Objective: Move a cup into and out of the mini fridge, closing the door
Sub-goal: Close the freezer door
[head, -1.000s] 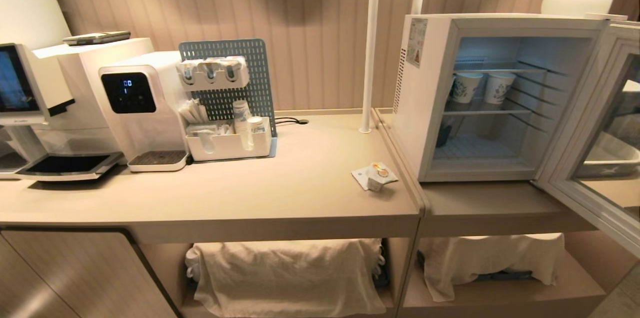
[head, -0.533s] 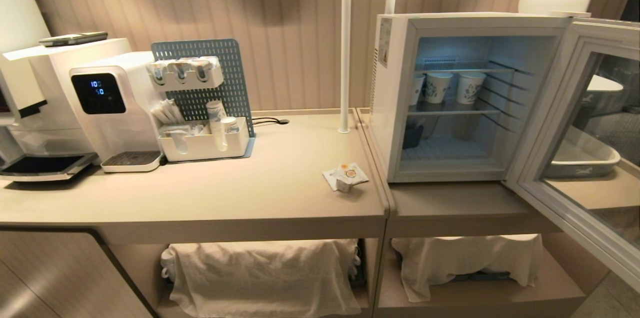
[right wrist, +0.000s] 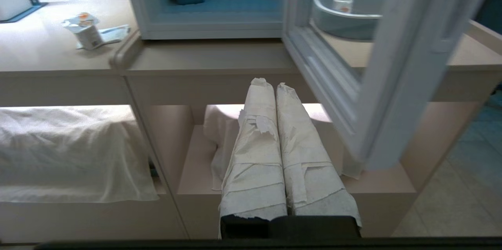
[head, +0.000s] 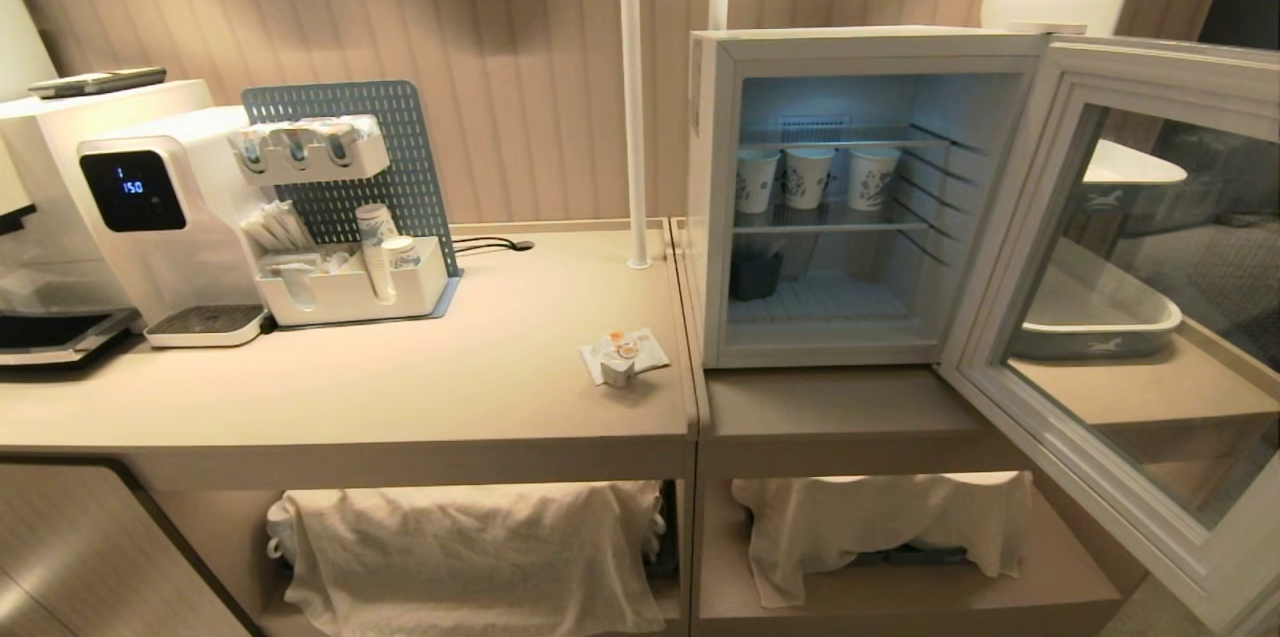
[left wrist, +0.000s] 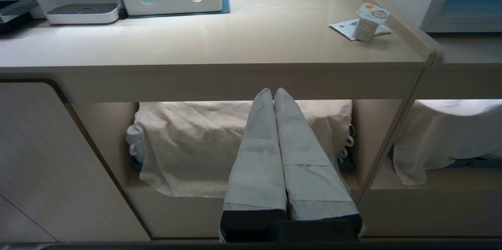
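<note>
Setting: beige counter [head: 400, 397] against a ribbed wall, drinks machine and accessory rack at its far end, cloth-covered shelves below.
Mini fridge [head: 712, 177]: stands on the adjoining lower counter section, interior lit, paper cups [head: 808, 179] on the upper wire shelf.
Door [head: 1010, 247]: swung fully open, ahead of and above the right hand, just to its outer side.
Cup [head: 620, 367]: upright on a small paper slip near the counter edge, just beside the fridge; ahead of and above both hands, to the inner side of each.
Left hand [left wrist: 273, 95]: clenched, fingers pressed together, grasping nothing; hangs below counter level, facing the shelf cloth.
Right hand [right wrist: 271, 87]: clenched, empty; hangs below counter level, facing the lower shelf under the fridge.
Step in hand: approach, judged from both arms hanging low and nothing grasped.
Procedure: raise one hand above counter level, release the fingers wide before reaching the cup, and grip the tapered body under the lid rim.
Caution: keep the right arm clear of the open door; a light pot tips easily if nudged.
</note>
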